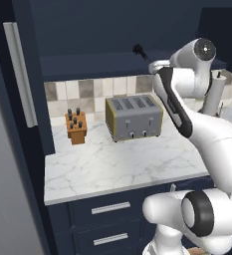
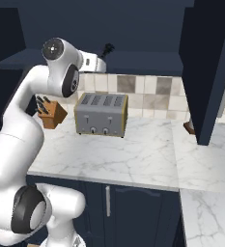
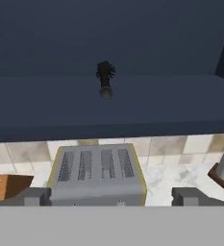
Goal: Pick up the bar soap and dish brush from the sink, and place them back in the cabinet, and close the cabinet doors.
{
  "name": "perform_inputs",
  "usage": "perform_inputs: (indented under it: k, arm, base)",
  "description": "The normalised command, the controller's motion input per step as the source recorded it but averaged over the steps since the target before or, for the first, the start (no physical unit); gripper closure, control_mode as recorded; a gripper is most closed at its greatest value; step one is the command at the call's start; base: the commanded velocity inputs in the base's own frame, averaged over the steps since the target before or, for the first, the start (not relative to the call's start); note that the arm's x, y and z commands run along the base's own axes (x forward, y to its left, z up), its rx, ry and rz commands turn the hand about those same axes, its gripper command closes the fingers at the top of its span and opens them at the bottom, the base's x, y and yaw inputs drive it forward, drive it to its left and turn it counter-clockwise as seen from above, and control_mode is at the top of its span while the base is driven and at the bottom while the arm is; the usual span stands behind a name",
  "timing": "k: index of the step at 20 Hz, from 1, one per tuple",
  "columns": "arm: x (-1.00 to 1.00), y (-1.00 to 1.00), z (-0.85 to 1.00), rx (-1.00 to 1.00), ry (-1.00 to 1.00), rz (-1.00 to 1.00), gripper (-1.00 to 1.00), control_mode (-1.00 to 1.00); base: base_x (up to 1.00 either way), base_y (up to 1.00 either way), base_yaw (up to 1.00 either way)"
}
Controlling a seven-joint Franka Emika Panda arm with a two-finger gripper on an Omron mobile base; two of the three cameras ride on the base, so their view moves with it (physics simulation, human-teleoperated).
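Your fingers (image 3: 111, 196) are wide apart and hold nothing. You can see the dish brush (image 3: 105, 78) lying on the navy shelf of the cabinet (image 3: 132, 103), handle end toward you. Below it, the toaster (image 3: 98, 170) sits on the white counter (image 1: 117, 167).

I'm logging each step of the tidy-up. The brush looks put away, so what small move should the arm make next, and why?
Probably draw the hand back from the cabinet. The dish brush already lies on the shelf, the gripper is open and empty, and the doors stand open. Retreating frees the arm for what remains.
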Motion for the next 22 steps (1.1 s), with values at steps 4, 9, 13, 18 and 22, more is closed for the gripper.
perform_inputs:
  k: [4,9,13,18,22]
  arm:
    - [-0.7,0.0,0.0,0.0,0.04,0.0,-1.0,-1.0]
    - [-0.65,0.0,-0.01,0.0,0.04,0.0,-1.0,-1.0]
    - [-0.73,-0.03,-0.03,0.0,0.02,0.0,-1.0,-1.0]
    - [-0.78,-0.07,0.0,0.0,0.04,0.0,-1.0,-1.0]
    - [-0.75,-0.01,0.0,0.0,0.06,0.0,-1.0,-1.0]
  base:
    - [0.0,0.0,0.0]
    - [0.0,0.0,0.0]
    - [0.0,0.0,0.0]
    - [0.0,0.0,0.0]
    - [0.0,0.0,0.0]
